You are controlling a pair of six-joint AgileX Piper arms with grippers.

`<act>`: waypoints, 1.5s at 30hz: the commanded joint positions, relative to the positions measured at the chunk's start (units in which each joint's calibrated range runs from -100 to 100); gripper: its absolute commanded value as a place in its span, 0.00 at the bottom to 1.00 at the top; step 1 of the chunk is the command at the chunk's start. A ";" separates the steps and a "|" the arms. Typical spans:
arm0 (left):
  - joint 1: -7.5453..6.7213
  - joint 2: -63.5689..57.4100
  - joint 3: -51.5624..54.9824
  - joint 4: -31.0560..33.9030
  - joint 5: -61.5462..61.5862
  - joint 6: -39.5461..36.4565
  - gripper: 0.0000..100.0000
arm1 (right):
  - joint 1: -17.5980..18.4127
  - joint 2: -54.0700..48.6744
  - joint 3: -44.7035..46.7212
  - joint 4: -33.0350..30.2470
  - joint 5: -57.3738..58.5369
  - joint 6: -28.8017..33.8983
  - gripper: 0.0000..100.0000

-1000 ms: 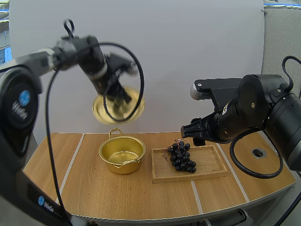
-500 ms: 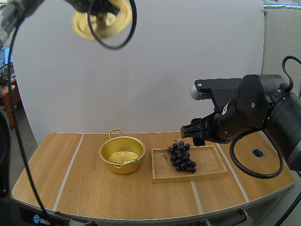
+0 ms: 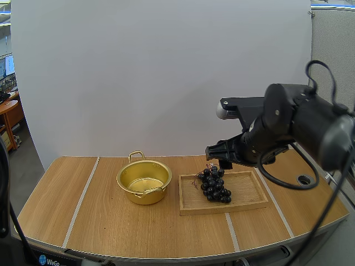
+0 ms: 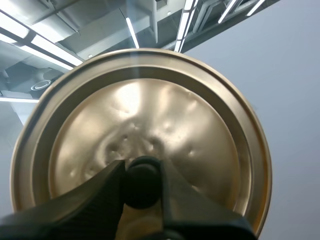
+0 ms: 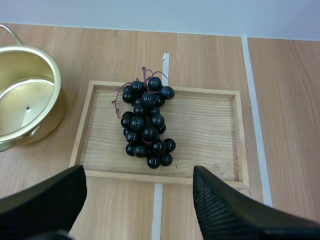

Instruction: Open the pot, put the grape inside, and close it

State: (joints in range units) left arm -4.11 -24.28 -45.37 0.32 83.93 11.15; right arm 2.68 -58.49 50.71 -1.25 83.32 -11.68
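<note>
Our gold pot [image 3: 143, 181] stands open beside the tray [image 3: 248, 192] of dark grapes [image 3: 214, 184]; our left gripper [image 4: 141, 172] pinches the lid [image 4: 150, 115] by its knob [image 4: 142, 186]

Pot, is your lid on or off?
Off. The pot sits open and empty; the left jaws pinch the lid by its knob.

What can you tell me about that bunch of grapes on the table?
The bunch of grapes is a cluster of round, glossy, near-black berries on a thin reddish-brown stem. It lies flat on the wooden tray, on the half of the tray nearer the golden pot, with its stem end toward the tray's far edge. Only the tray touches it. The right gripper hovers above it with its fingers open and apart from the berries.
</note>
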 commanded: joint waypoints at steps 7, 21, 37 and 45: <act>-0.27 -0.67 -7.09 1.84 -10.73 0.89 0.00 | -0.18 20.65 -2.53 0.15 -15.64 -2.41 1.00; -0.27 -0.67 -7.09 1.84 -10.73 0.89 0.00 | -0.18 39.20 -12.22 1.25 -15.30 -3.33 1.00; -0.27 -0.67 -7.09 1.84 -10.73 0.89 0.00 | -0.18 51.87 -12.22 1.86 -22.57 -4.31 1.00; -0.27 -0.67 -7.09 1.84 -10.73 0.89 0.00 | -0.18 56.12 -12.22 1.86 -25.86 -4.55 1.00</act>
State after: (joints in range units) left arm -4.11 -24.67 -52.09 1.50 74.87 12.23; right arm 2.68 -4.60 38.90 0.41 60.75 -15.42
